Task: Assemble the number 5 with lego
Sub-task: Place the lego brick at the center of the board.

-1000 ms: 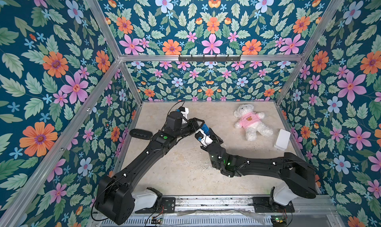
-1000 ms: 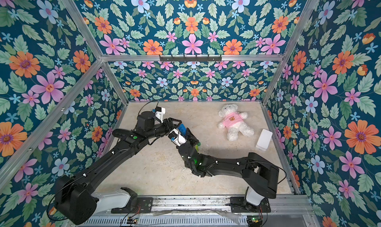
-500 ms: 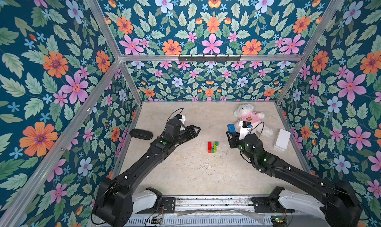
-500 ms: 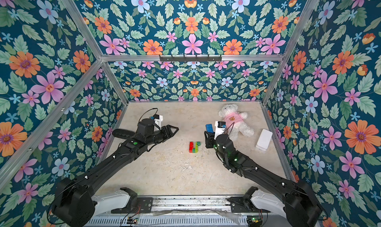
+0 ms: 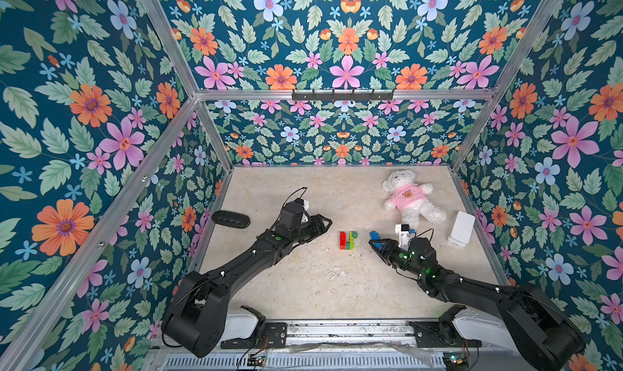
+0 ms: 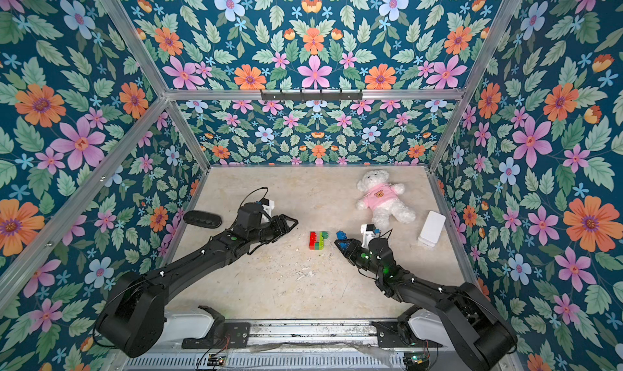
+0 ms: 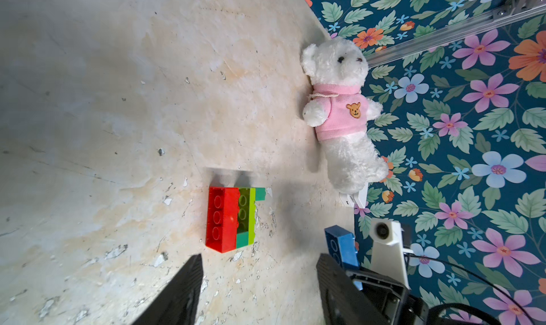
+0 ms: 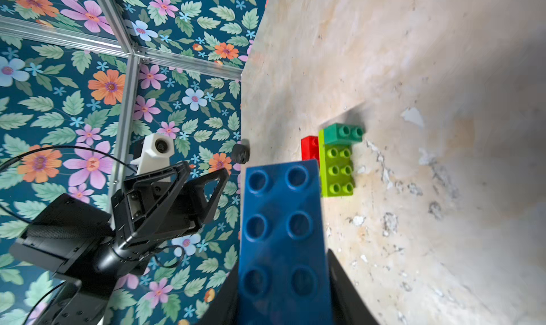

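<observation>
Since a second ago my two arms have drawn apart. They met over the middle of the worktop (image 5: 303, 278) then. Now my left end effector (image 5: 323, 226) sits left of the lego stack (image 5: 348, 240) and my right end effector (image 5: 376, 244) sits right of it. The stack did not show on the worktop then; now it lies free, touched by neither. In the last half second my right arm has also come nearer, away from the teddy (image 5: 409, 197).

The stack lies on its side about midway across the worktop. The red brick (image 7: 221, 217) is on its left and the lime brick (image 7: 251, 214) on its right. One small dark-green brick (image 7: 243, 239) sits between them at the near end, and a second dark-green brick (image 8: 342, 133) sits on the lime one's far end. Its studs face right, toward my right end effector.

My left end effector's jaws stand apart with only bare worktop between them. My right end effector is clamped on the blue brick (image 8: 280, 235), which juts out past the fingertips toward the stack, near it but not touching.

The teddy lies on its back at the far right, with a white box (image 5: 462, 227) just beside its leg. A black oval object (image 5: 231, 219) rests at the left wall.
</observation>
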`<state>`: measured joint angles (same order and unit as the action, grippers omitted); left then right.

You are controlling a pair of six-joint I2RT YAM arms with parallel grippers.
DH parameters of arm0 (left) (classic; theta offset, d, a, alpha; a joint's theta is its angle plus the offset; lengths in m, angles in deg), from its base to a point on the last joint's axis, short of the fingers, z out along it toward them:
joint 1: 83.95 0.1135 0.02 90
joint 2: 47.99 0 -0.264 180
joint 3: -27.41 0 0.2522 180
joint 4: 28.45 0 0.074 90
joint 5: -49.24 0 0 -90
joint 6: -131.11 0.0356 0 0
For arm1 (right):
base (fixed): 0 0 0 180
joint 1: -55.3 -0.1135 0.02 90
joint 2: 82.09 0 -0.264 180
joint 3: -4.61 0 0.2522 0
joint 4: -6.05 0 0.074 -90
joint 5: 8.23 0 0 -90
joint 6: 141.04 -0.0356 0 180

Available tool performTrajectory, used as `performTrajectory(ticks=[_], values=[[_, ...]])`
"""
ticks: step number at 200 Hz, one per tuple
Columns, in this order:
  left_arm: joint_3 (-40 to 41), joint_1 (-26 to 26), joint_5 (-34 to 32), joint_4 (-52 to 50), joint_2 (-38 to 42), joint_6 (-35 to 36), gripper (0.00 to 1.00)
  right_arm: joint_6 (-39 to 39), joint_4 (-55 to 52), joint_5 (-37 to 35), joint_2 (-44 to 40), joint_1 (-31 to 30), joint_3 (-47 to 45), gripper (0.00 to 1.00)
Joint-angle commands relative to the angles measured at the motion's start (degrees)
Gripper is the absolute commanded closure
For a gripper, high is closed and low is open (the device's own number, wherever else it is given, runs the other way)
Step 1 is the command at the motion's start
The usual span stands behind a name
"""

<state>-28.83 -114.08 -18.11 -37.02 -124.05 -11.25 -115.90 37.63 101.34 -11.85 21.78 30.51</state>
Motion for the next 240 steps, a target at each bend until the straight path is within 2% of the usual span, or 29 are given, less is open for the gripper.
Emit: performTrajectory(ticks=[1, 41, 74, 110, 141, 170, 211, 240], values=[[-1.10, -0.34, 0.45, 1.90, -1.21, 0.23, 0.35, -8.14, 14.81, 4.50, 4.42, 0.12, -0.77, 0.69], [-2.61, -1.59, 0.73, 2.18, -3.47, 0.42, 0.35, -14.70, 27.86, 7.14, 15.95, 1.29, -1.61, 0.69], [-3.29, -1.90, 1.22, 1.64, -4.06, 0.66, 0.36, -21.62, 45.66, 9.51, 28.98, 1.55, -2.24, 0.72], [-5.04, -2.75, 1.77, 1.05, -5.90, 1.24, 0.36, -26.79, 58.91, 10.08, 39.45, 1.53, -2.46, 0.72], [-6.71, -3.82, 2.66, 1.03, -8.67, 1.29, 0.37, -25.82, 57.48, 9.59, 41.72, 1.53, -2.66, 0.71], [-7.01, -4.24, 2.31, 1.18, -9.18, 1.12, 0.37, -27.99, 60.49, 9.38, 44.59, 1.53, -2.94, 0.70], [-7.24, -4.24, 2.35, 0.75, -9.23, 0.90, 0.37, -30.53, 60.51, 10.19, 47.14, 1.53, -3.13, 0.56], [-7.45, -4.24, 2.13, 0.27, -8.78, 1.03, 0.37, -30.94, 60.53, 11.01, 48.31, 1.54, -3.70, 0.51]])
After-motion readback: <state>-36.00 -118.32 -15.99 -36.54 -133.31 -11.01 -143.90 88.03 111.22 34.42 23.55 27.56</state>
